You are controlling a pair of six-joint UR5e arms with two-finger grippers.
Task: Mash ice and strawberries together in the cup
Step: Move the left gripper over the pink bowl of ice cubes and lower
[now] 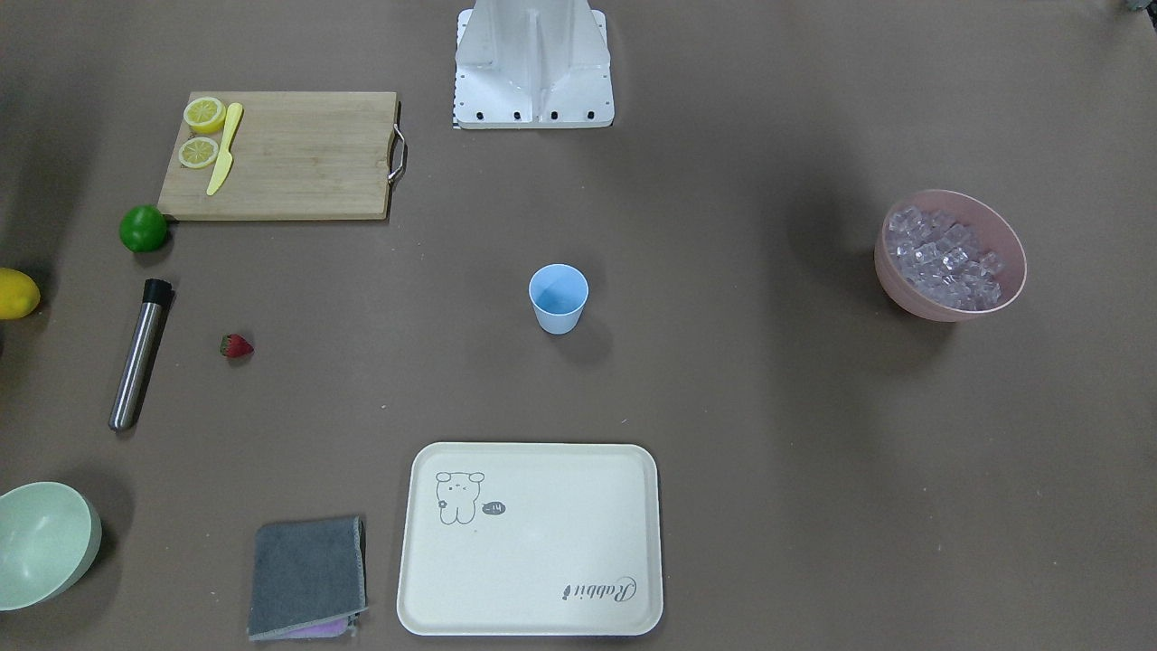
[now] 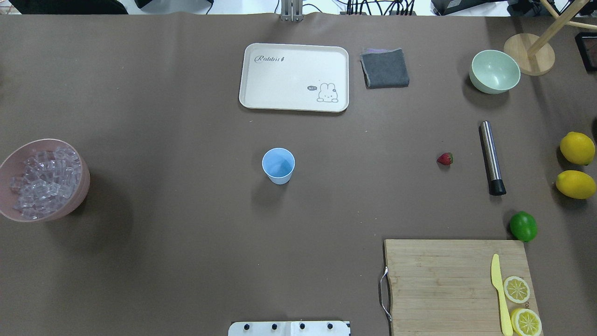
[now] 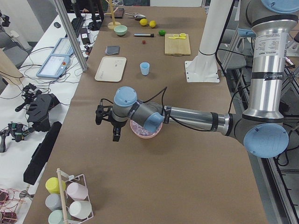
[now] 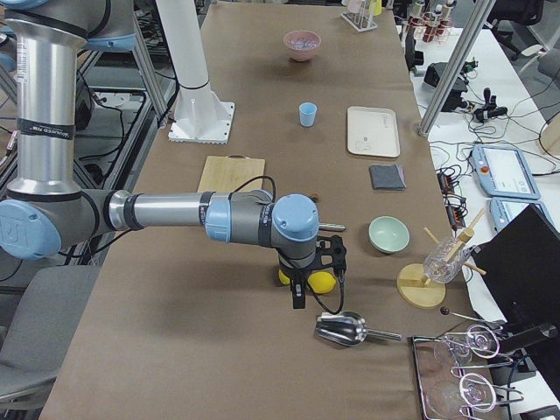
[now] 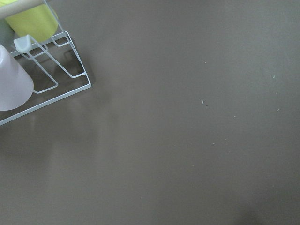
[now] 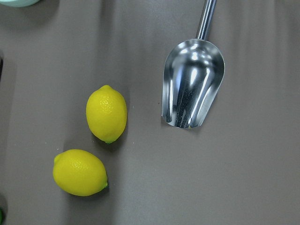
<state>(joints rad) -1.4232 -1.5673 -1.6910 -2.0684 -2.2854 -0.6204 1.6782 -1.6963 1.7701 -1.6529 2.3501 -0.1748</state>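
The light-blue cup [image 1: 559,298] stands upright and empty at the table's middle; it also shows in the overhead view [image 2: 278,165]. The small red strawberry [image 1: 236,345] lies on the table, also in the overhead view [image 2: 445,159]. The ice [image 1: 945,256] fills a pink bowl [image 2: 79,196] at the robot's left. My left gripper [image 3: 107,128] hovers beside that bowl, at the table's left end. My right gripper [image 4: 317,282] hovers over two lemons [image 6: 106,113] at the right end. Both grippers are open.
A steel muddler [image 1: 140,353] lies near the strawberry. A lime [image 2: 523,226], a cutting board [image 2: 438,280] with lemon slices and a yellow knife, a pale green bowl [image 2: 494,72], a grey cloth [image 2: 385,68] and a tray [image 2: 294,77] stand around. A steel scoop [image 6: 193,82] lies by the lemons.
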